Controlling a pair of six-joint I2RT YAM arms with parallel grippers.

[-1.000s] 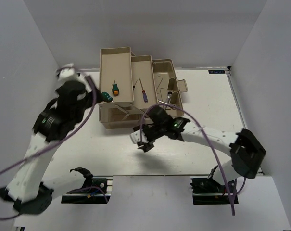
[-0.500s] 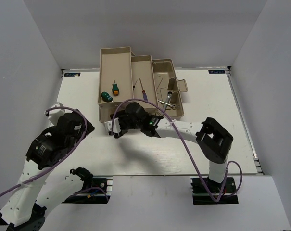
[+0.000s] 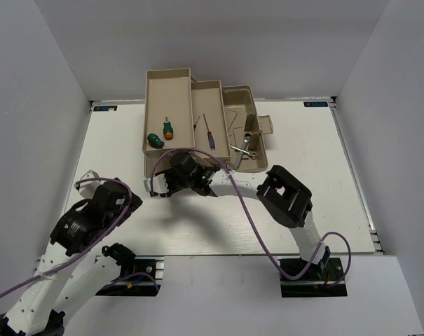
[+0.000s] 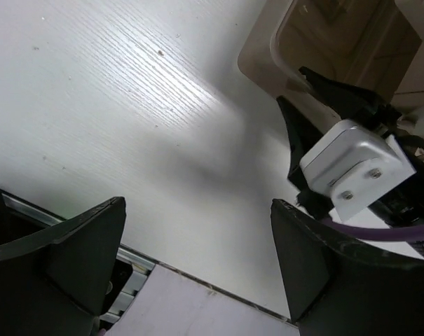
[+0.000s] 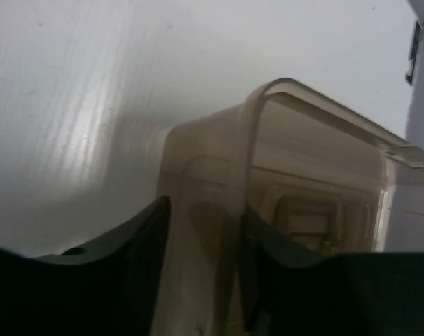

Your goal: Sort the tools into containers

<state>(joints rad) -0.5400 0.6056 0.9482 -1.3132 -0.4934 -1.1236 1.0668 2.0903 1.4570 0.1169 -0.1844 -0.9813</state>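
Toolbox sits upper centre in the top view, on the desk. Green screwdrivers lie in the left tray, the purple screwdriver in the middle one, a wrench at right. Right gripper is at the box's lower-left corner, jaws apart astride the brown lid; contact unclear. Left gripper is spread wide over the desk, lower left. Lid is likely light, stiff and slick: take its rim. Tools are rigid; round handles may roll.

Plain beige on the trays, white with faint wood grain on the counter. Green for both stubby screwdriver handles, one with an orange end, purple for the thin screwdriver, shiny silver for the wrench. Black-and-white arms, purple cables.
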